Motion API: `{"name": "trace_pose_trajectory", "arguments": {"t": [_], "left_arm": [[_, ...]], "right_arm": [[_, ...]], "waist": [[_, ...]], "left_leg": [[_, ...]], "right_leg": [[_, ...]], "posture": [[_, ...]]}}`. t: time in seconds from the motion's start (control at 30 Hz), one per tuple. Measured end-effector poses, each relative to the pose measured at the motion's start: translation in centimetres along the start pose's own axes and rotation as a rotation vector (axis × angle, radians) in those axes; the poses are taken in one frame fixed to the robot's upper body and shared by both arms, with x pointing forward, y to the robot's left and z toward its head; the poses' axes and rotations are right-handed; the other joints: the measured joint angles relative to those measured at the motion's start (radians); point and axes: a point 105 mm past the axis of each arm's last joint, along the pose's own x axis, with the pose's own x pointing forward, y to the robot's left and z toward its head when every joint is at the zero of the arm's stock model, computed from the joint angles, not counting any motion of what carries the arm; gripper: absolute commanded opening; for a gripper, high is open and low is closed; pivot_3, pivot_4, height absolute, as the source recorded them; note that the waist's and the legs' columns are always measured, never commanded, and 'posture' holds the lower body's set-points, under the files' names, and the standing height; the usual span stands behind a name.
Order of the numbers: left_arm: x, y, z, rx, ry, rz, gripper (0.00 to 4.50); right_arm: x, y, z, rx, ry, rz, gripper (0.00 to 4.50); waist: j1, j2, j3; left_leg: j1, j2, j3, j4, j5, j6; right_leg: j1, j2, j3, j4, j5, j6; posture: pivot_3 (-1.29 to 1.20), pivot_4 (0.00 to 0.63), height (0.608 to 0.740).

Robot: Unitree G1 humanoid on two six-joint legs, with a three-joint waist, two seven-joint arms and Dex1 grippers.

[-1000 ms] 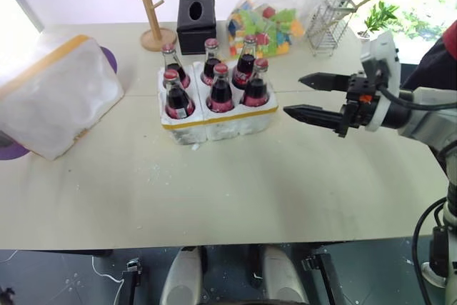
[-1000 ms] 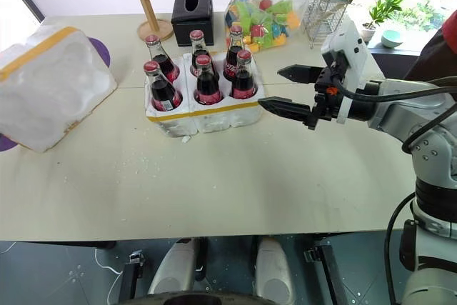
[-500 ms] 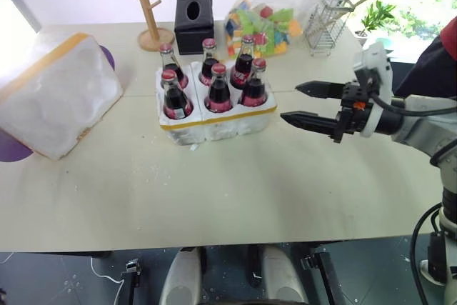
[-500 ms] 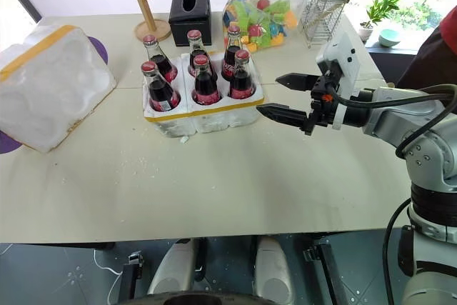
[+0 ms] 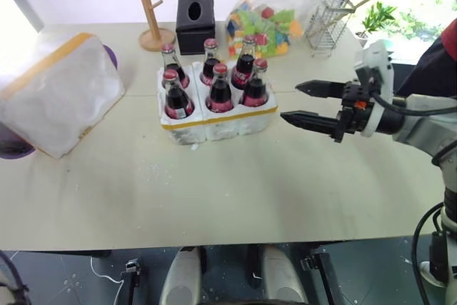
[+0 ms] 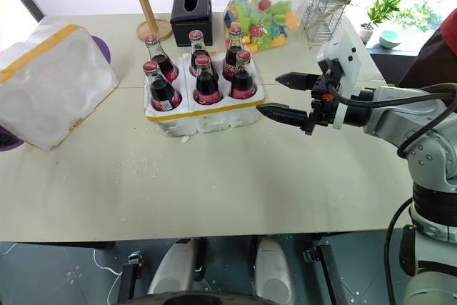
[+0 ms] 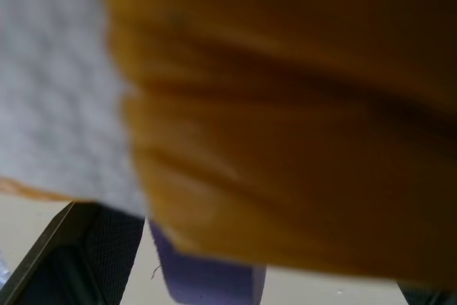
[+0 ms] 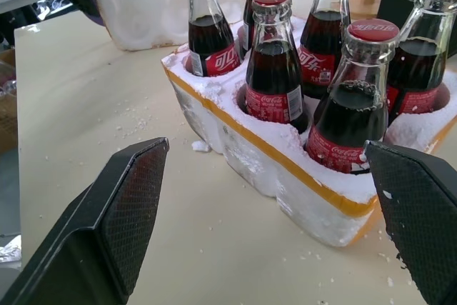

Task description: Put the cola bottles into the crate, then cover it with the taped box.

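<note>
Nearest you, on the right side of the bench (image 5: 214,198), your right gripper (image 5: 303,103) hangs with its two black fingers spread wide and nothing between them, pointing at the crate (image 5: 218,121) from just beside its right end and holding the same spot it had a second ago. Beyond those fingers, all six cola bottles (image 5: 220,89) stand upright in the crate's wells, so the loading half of the job looks done and the cover is what remains. Over on the left, the taped box (image 5: 61,98) sits tilted on one edge, well apart from the crate, and it has shifted slightly against the bench since a second ago; its yellow tape band presses up close in the left wrist view, so your left gripper appears to be right at the box, its jaws wide but not fully open, though whether it actually grips the box you cannot tell. If the lift has begun, you still need to carry the box across and lower it squarely over the bottle caps. The red bottle labels read Coca-Cola (image 8: 274,96) in white script, one with Chinese characters. Farthest back stand a black tissue box (image 5: 196,21) and a wooden peg stand (image 5: 148,1).
</note>
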Motion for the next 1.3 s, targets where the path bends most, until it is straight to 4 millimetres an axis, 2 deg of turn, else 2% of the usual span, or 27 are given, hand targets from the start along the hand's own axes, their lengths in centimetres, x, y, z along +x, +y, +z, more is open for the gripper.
{"name": "trace_pose_trajectory", "arguments": {"t": [0.03, 0.13, 0.33, 0.37, 0.6, 0.73, 0.87, 0.93, 1.07, 1.2, 1.3], "left_arm": [[0.1, -0.1, 0.1, -0.007, -0.002, -0.005, 4.50], [0.1, -0.3, 0.1, -0.020, 0.000, -0.028, 3.68], [-0.1, -0.7, -0.1, -0.042, 0.015, -0.070, 0.59], [-0.2, -0.8, -0.1, -0.043, 0.016, -0.074, 0.31], [-0.2, -0.5, 0.1, -0.014, 0.007, -0.054, 0.29], [-0.2, 0.7, 1.8, 0.083, -0.085, 0.072, 0.29], [-1.2, 1.7, 6.4, 0.208, -0.284, 0.216, 0.29], [-2.3, 1.2, 10.2, 0.314, -0.448, 0.250, 0.29], [-4.9, -1.5, 16.7, 0.538, -0.723, 0.279, 0.29], [-6.8, -4.8, 20.7, 0.728, -0.854, 0.287, 0.29], [-6.5, -7.8, 21.9, 0.860, -0.853, 0.279, 0.29]], "right_arm": [[0.0, 0.0, 0.1, -0.002, 0.002, -0.002, 4.46], [-0.1, 0.0, 0.1, 0.003, 0.007, -0.004, 4.50], [-0.3, 0.3, 0.4, -0.004, 0.001, 0.001, 4.50], [-0.3, 0.4, 0.3, -0.002, 0.000, 0.005, 4.50], [-0.3, 0.5, 0.3, -0.001, 0.000, 0.009, 4.50], [-0.6, 0.6, 0.1, -0.001, 0.021, 0.022, 4.50], [-1.1, 1.0, -0.1, 0.015, 0.030, 0.057, 4.50], [-1.2, 1.4, 0.1, 0.002, 0.022, 0.063, 4.50], [-1.8, 1.8, 0.5, 0.006, -0.011, 0.081, 4.50], [-2.6, 2.5, -0.1, 0.046, -0.011, 0.128, 4.50], [-3.1, 2.8, -0.4, 0.051, -0.009, 0.135, 4.50]], "waist": [[0.001, 0.000, 0.000], [0.000, 0.000, 0.000], [0.001, 0.000, 0.000], [0.001, 0.000, 0.000], [0.001, 0.000, 0.000], [0.001, 0.000, 0.000], [0.003, -0.002, -0.001], [0.002, -0.002, -0.001], [0.001, -0.002, -0.001], [-0.001, -0.002, -0.001], [-0.006, -0.002, -0.001]], "left_leg": [[0.000, 0.000, 0.000, 0.000, 0.000, 0.000], [0.000, 0.000, 0.000, 0.001, 0.000, 0.000], [0.000, 0.000, 0.000, 0.001, 0.000, 0.000], [0.000, 0.000, 0.000, 0.001, 0.000, 0.000], [0.000, 0.000, 0.000, 0.001, 0.000, 0.000], [0.000, 0.000, 0.000, 0.002, 0.000, 0.000], [-0.001, 0.000, 0.000, 0.002, 0.000, 0.000], [-0.001, 0.000, 0.000, 0.003, 0.000, 0.000], [-0.001, 0.000, 0.000, 0.003, 0.000, 0.000], [0.000, 0.000, 0.000, 0.003, 0.000, 0.000], [0.001, 0.000, 0.001, 0.003, 0.000, 0.000]], "right_leg": [[0.000, 0.000, 0.000, 0.000, 0.000, 0.000], [0.000, 0.000, 0.000, 0.000, 0.000, 0.000], [0.000, 0.000, 0.000, 0.000, 0.000, 0.000], [0.001, 0.000, 0.000, 0.000, 0.000, 0.000], [0.001, 0.000, 0.000, 0.000, 0.000, 0.000], [0.000, 0.000, 0.000, 0.000, 0.000, 0.000], [0.001, 0.000, 0.000, 0.000, 0.000, 0.000], [0.001, 0.000, 0.000, 0.000, 0.001, 0.001], [0.001, 0.000, 0.001, 0.000, 0.001, 0.001], [0.001, 0.000, 0.002, 0.001, 0.001, 0.001], [0.001, 0.001, 0.004, 0.002, 0.001, 0.001]], "posture": [[0.00, 0.150, 0.740], [0.00, 0.150, 0.740], [0.00, 0.150, 0.740], [0.00, 0.150, 0.740], [0.00, 0.150, 0.740], [0.00, 0.150, 0.740], [0.00, 0.150, 0.740], [0.00, 0.150, 0.740], [0.00, 0.150, 0.740], [0.00, 0.150, 0.740], [0.00, 0.150, 0.740]]}}
